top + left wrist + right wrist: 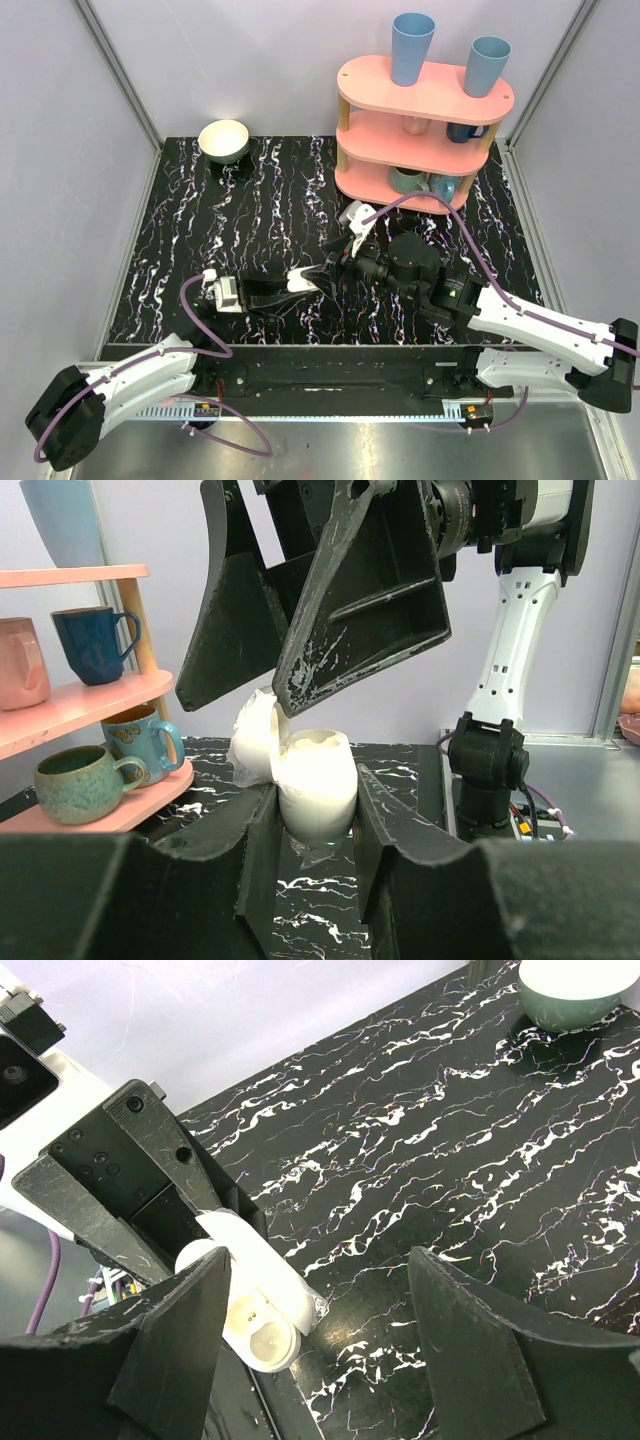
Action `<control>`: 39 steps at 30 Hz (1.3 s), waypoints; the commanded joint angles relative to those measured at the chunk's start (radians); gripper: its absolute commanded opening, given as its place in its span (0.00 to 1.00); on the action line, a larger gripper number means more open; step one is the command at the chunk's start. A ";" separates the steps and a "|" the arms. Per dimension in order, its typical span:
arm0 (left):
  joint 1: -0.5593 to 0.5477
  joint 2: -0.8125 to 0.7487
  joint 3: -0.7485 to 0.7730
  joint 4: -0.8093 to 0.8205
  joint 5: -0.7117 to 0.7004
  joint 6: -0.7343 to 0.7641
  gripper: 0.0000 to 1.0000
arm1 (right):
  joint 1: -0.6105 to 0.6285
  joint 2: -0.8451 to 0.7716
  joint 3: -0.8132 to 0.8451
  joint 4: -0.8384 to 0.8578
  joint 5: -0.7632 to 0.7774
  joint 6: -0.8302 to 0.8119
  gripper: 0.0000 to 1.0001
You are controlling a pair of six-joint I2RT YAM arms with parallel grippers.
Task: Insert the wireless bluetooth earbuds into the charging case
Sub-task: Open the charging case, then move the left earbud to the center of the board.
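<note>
left gripper clamps the smooth, rounded white charging case, lid up; right gripper spread wide.

— What is the space enclosed by?
— Plain pale grey walls are joined by slanted aluminium posts.
— And the furniture?
— A black, white-veined marble tabletop is seen; a pink three-tier oval shelf is set at its far right.
</note>
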 commanded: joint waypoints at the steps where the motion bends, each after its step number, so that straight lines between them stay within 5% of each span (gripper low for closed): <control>1: -0.014 -0.012 0.026 0.251 0.056 -0.005 0.00 | -0.014 0.008 0.051 0.015 0.038 -0.025 0.77; 27: -0.014 -0.041 -0.041 0.222 -0.136 0.018 0.00 | -0.012 -0.106 0.031 0.059 0.022 -0.031 0.80; 33: -0.014 -0.055 -0.041 0.210 -0.141 0.026 0.00 | -0.021 -0.144 0.026 -0.054 0.340 0.029 0.81; 36: -0.014 -0.076 -0.038 0.185 -0.139 0.038 0.00 | -0.116 -0.130 0.069 -0.227 0.427 0.069 0.81; 39: -0.014 -0.107 -0.029 0.136 -0.131 0.054 0.00 | -0.303 -0.149 0.037 -0.332 0.325 0.141 0.79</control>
